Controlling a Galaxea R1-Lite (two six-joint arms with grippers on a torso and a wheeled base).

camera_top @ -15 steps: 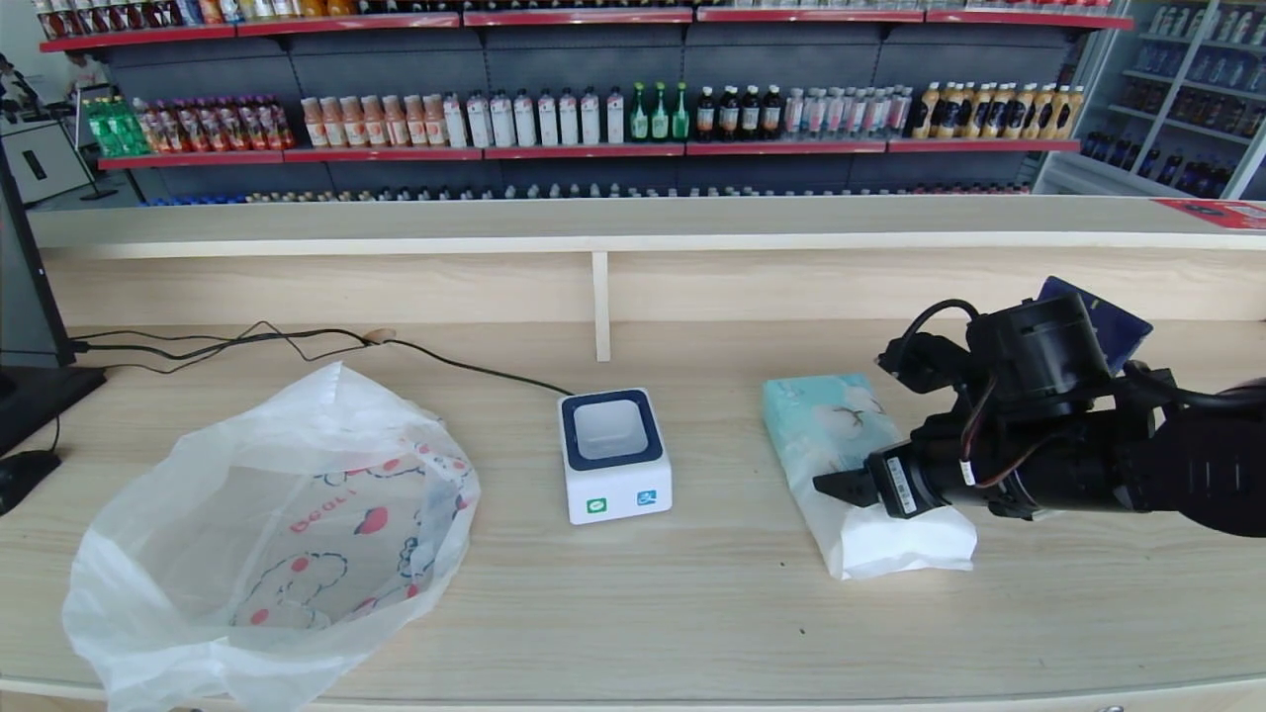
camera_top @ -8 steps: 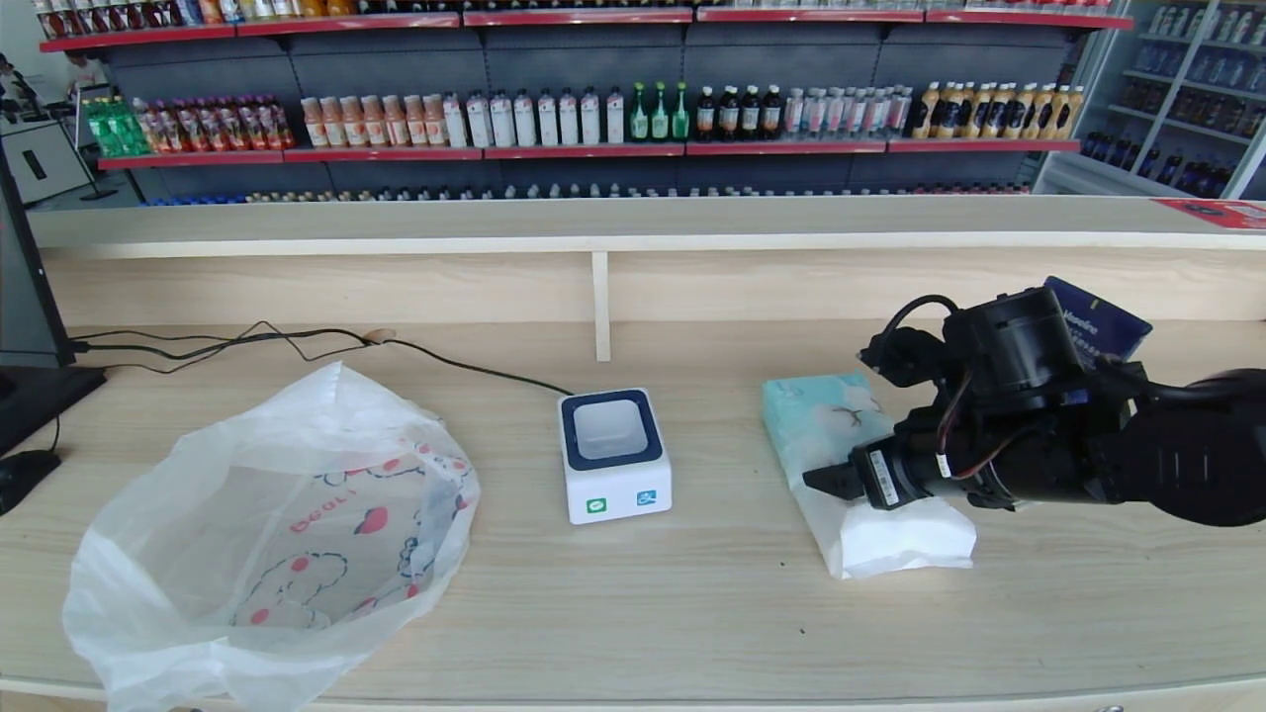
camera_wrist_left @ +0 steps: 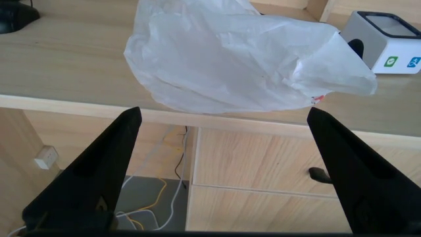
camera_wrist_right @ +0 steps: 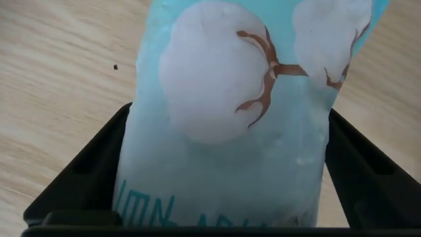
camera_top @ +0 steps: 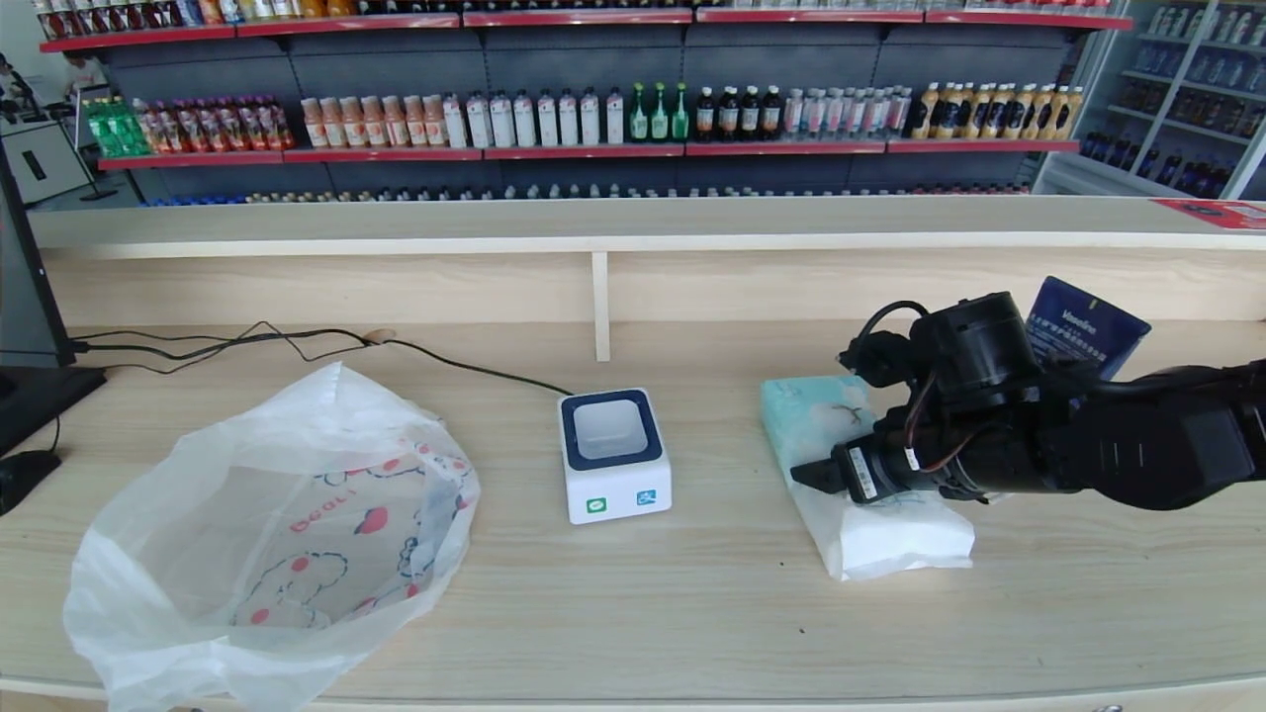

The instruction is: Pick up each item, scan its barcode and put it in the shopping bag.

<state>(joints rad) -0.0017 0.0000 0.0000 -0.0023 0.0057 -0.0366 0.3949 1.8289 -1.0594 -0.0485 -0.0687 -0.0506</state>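
right gripper [camera_top: 813,475]: fingers [camera_wrist_right: 79,184] spread, tissue pack [camera_wrist_right: 230,118] between them flat on the counter [camera_top: 692,593], straddling its width for a pinch, not clamped.

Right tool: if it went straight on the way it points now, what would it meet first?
The tissue pack: it lies straight ahead on the counter, flanked by the right tool's open fingers. How much gap remains is unclear.

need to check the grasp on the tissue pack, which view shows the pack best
Right wrist view: the tissue pack lies between the right gripper's open fingers, cotton print up. The head view shows the pack's full length on the counter, its middle hidden by that gripper. The left wrist view faces the shopping bag.
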